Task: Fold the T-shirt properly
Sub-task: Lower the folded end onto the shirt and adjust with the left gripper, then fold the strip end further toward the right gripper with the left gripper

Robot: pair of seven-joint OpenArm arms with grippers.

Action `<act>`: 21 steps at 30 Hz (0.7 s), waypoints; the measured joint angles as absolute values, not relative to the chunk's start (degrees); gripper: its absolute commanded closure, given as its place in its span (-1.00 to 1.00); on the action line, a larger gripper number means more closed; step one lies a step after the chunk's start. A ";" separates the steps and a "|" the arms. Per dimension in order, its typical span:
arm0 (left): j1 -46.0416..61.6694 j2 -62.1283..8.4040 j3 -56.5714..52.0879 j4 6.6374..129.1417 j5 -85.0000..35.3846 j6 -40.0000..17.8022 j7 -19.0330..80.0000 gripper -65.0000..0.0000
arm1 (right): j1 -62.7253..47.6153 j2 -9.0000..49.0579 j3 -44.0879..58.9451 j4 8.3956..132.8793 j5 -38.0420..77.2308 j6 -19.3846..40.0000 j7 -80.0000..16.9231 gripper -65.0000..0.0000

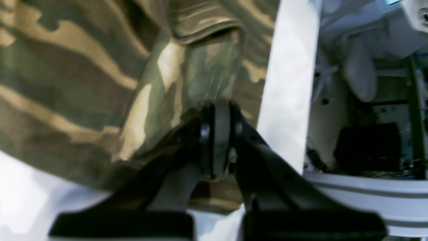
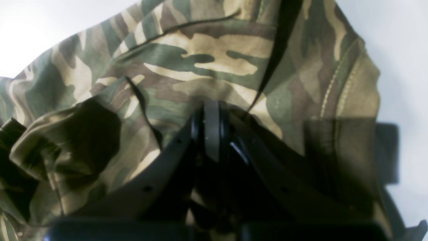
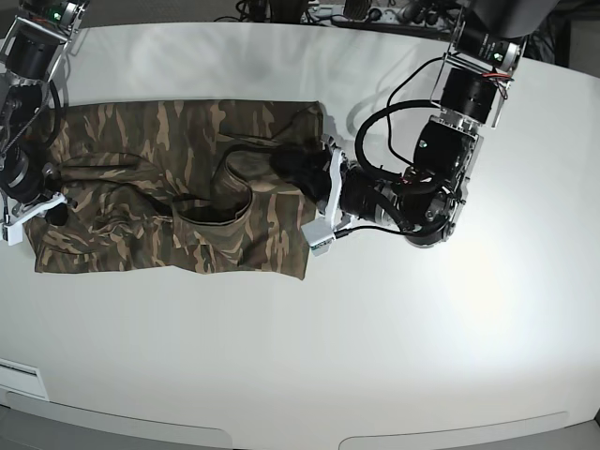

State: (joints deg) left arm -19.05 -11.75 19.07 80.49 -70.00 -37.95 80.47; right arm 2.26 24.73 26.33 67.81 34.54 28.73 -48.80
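Cloth first: the camouflage-print T-shirt of dark green, brown and tan lies rumpled on the white bench, spread out below the 2 claws. It looks light and limp; it will sag, drag and bunch wherever unsupported, so holds belong on hems, seams or collar, where the doubled fabric gives more to grip.

Left claw: jaws pinched together above a fold of shirt fabric; just ahead of it a stitched seam runs away, and beyond that a folded camouflage edge.

Right claw: jaws likewise pressed together, no cloth between them; a hem with pale stitching lies ahead and to its right.

Views: only the base camera shows the whole garment, with wrinkled ridges mid-shirt. Only the wrist cameras show the shut, empty jaws themselves. In the base view the left claw stands out against the cloth, and the right claw sits at the shirt's far edge.
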 measured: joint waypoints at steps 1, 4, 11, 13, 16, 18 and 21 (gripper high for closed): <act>-19.05 -11.75 19.07 80.49 -71.81 -37.98 80.44 1.00 | 2.26 24.71 26.33 67.81 34.54 28.73 -48.80 1.00; -19.05 -11.64 19.07 80.49 -77.71 -37.95 80.47 1.00 | 2.28 24.71 26.33 67.81 34.54 28.75 -48.82 1.00; -19.03 -6.50 19.00 80.49 -82.30 -39.07 80.62 1.00 | 2.35 24.71 26.33 67.81 34.54 28.80 -48.93 1.00; -19.03 -4.27 19.00 80.49 -82.30 -39.11 80.64 1.00 | 2.35 24.73 26.33 67.81 34.54 28.97 -48.97 1.00; -19.00 -1.10 19.00 80.49 -82.28 -39.18 80.75 1.00 | 2.35 24.73 26.33 67.81 34.54 28.95 -48.99 1.00; -19.00 1.13 19.00 80.49 -82.28 -39.29 80.77 1.00 | 2.35 24.71 26.33 67.81 34.54 28.95 -48.99 1.00; -18.68 4.40 19.00 80.49 -82.04 -39.31 80.68 1.00 | 2.35 24.73 26.33 67.81 34.54 28.97 -49.04 1.00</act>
State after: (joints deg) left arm -18.68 4.40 19.00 80.49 -82.04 -39.31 80.68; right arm 2.35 24.73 26.33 67.81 34.54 28.97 -49.04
